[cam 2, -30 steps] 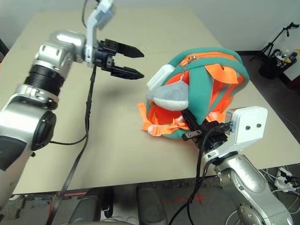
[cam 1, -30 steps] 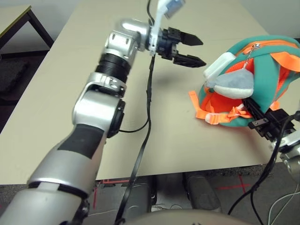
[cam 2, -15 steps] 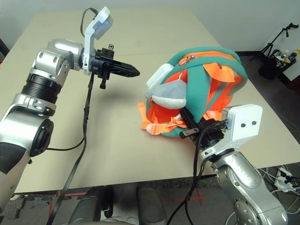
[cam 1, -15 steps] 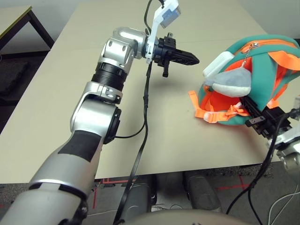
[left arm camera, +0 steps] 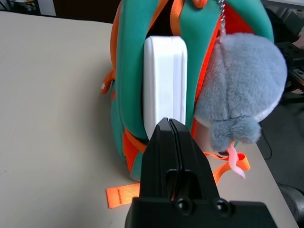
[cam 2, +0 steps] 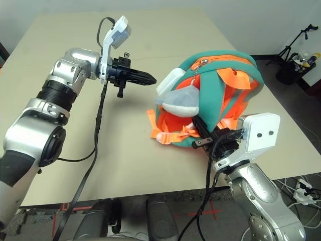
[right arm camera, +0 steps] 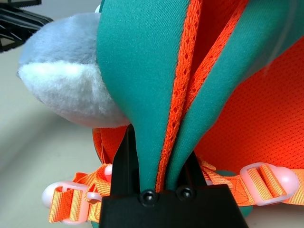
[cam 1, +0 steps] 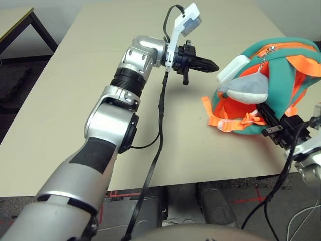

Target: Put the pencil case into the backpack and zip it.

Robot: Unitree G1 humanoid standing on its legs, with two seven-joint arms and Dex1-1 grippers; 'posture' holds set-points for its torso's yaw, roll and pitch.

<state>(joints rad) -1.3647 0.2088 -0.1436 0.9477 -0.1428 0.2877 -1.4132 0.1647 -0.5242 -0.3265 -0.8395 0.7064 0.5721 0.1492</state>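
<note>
Left fingers (cam 1: 210,65) are pressed fully together, empty, aimed at the pencil case (cam 1: 232,69) protruding from the backpack (cam 1: 281,60). Right fingers (right arm camera: 159,164) are clamped on a backpack strap.

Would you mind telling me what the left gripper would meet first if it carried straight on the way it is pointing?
Most likely the pencil case. The left gripper, shut, points at the white end sticking out of the backpack opening, with bare table between them. The plush shark charm hangs just beside that line.
</note>
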